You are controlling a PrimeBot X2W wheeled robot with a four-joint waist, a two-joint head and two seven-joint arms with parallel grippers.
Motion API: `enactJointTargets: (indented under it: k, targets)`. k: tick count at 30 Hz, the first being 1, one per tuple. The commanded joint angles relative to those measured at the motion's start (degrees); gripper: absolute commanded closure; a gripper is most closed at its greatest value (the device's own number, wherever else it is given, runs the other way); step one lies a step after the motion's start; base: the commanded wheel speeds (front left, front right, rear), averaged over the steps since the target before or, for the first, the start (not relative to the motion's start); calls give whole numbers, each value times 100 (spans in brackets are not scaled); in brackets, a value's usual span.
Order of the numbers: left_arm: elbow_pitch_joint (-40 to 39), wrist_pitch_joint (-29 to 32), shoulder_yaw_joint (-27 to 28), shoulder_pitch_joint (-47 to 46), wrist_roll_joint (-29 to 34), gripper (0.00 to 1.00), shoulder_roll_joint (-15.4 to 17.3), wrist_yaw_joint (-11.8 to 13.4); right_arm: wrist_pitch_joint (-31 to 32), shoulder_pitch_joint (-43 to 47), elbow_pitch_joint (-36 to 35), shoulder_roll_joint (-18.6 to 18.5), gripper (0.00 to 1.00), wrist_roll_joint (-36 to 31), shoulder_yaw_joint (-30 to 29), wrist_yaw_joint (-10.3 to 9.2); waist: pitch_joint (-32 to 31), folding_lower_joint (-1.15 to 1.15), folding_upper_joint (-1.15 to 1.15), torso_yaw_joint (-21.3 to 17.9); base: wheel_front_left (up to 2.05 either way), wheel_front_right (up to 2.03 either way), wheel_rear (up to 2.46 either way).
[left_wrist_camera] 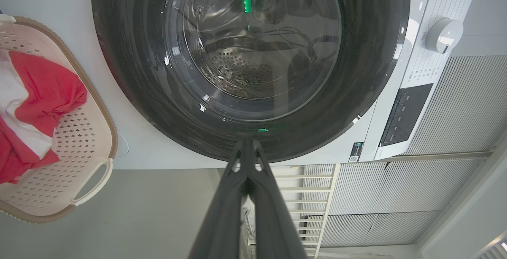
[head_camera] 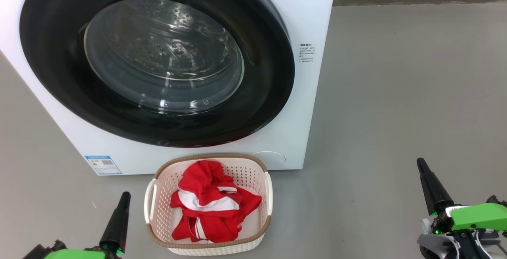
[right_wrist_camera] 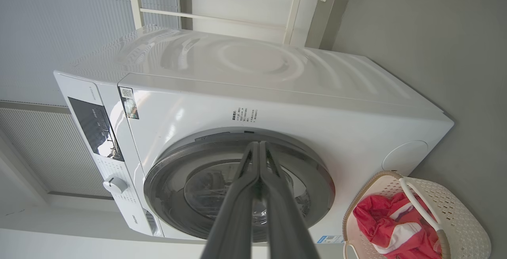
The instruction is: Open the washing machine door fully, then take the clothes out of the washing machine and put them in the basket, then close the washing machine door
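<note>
Grey floor (head_camera: 396, 92) before the washing machine (head_camera: 313, 21). Flush on its front, the washing machine door (head_camera: 51, 73); just before it, the basket (head_camera: 253, 164) holding the clothes (head_camera: 210, 207). To either side, left gripper (head_camera: 126, 195) and right gripper (head_camera: 421, 163), pinched closed, empty. Seemingly finished.

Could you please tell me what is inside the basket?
The clothes, red with white bands, lie crumpled inside the basket. They cover most of its floor, so anything beneath them is hidden.

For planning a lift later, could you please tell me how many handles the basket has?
2: a left handle and a right handle, one on each short side of the basket. None seems hidden.
</note>
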Motion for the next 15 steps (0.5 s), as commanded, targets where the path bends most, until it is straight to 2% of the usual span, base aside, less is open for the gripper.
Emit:
enactJointTargets:
  k: [1, 15]
  targets:
    - [-120, 21, 194, -236, -37, 100, 50, -41, 32, -233, -174, -31, 100, 15, 79, -4, 0, 0, 0, 0, 0, 0, 0]
    - [-120, 20, 193, -236, -37, 100, 50, -41, 38, -234, -174, -25, 100, 9, 71, -4, 0, 0, 0, 0, 0, 0, 0]
